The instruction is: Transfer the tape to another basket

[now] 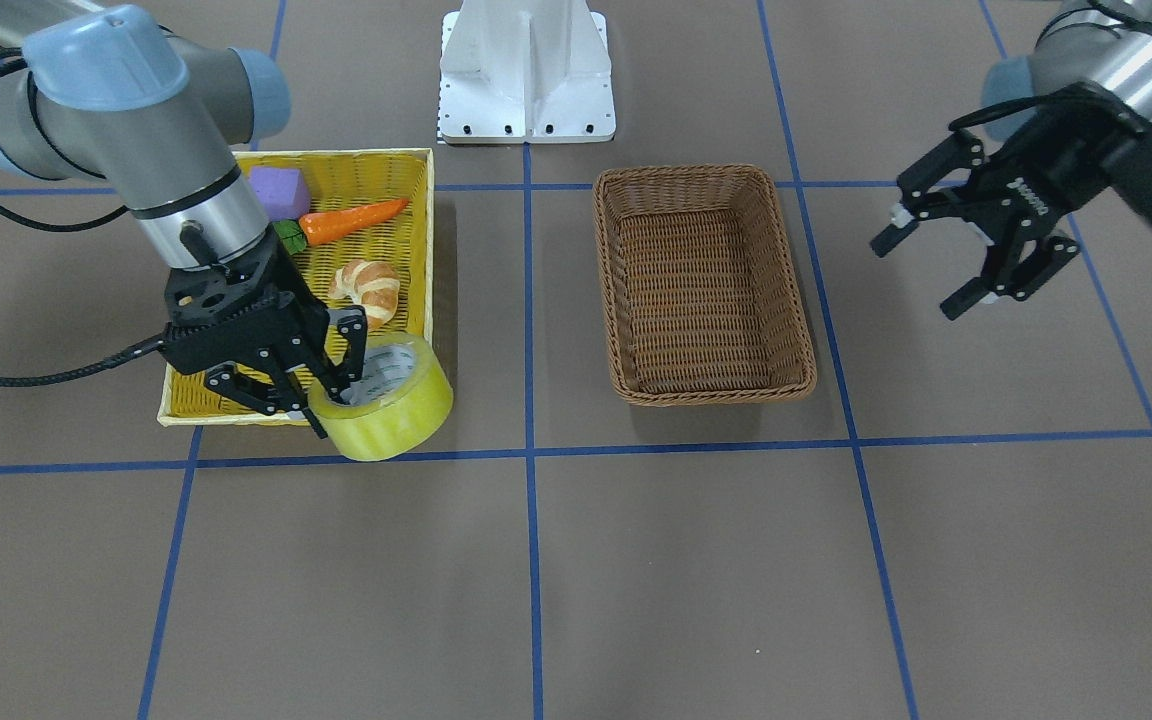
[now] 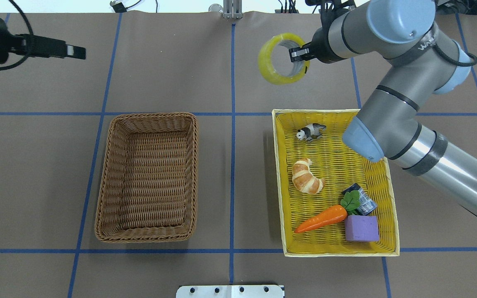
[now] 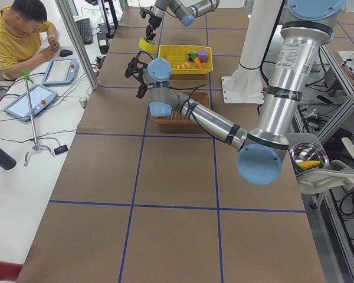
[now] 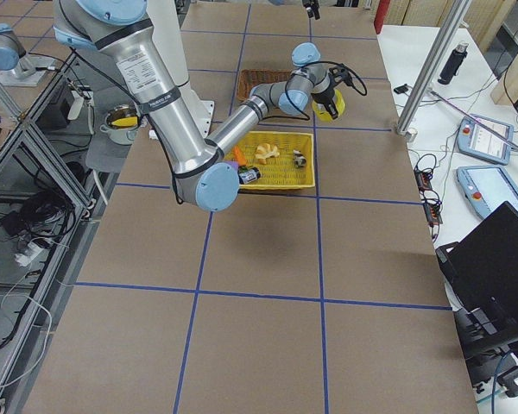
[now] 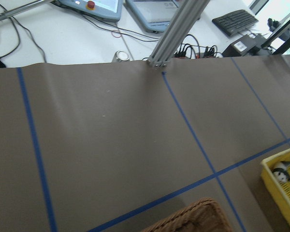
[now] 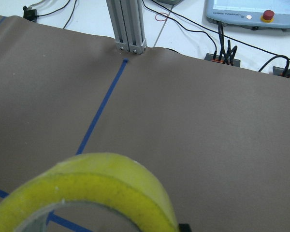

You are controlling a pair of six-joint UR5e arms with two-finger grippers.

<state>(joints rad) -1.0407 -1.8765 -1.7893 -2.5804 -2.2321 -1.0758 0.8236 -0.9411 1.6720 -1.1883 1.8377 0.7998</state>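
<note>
The tape (image 2: 282, 58), a wide yellowish roll with a grey-white core, hangs in my right gripper (image 2: 302, 56), which is shut on its wall with one finger inside the ring. It is lifted above the table just beyond the yellow tray's far edge, and also shows in the front view (image 1: 383, 398) and the right wrist view (image 6: 96, 193). The brown wicker basket (image 2: 151, 117) stands empty to the left of centre, well apart from the tape. My left gripper (image 1: 921, 275) is open and empty, high above the table on the basket's outer side.
The yellow woven tray (image 2: 338, 111) holds a croissant (image 2: 307, 177), a carrot (image 2: 323, 218), a purple block (image 2: 360, 228), a small can (image 2: 362, 200) and a toy panda (image 2: 311, 131). The robot's white base (image 1: 526, 70) stands at the table's near edge, below the gap between basket and tray.
</note>
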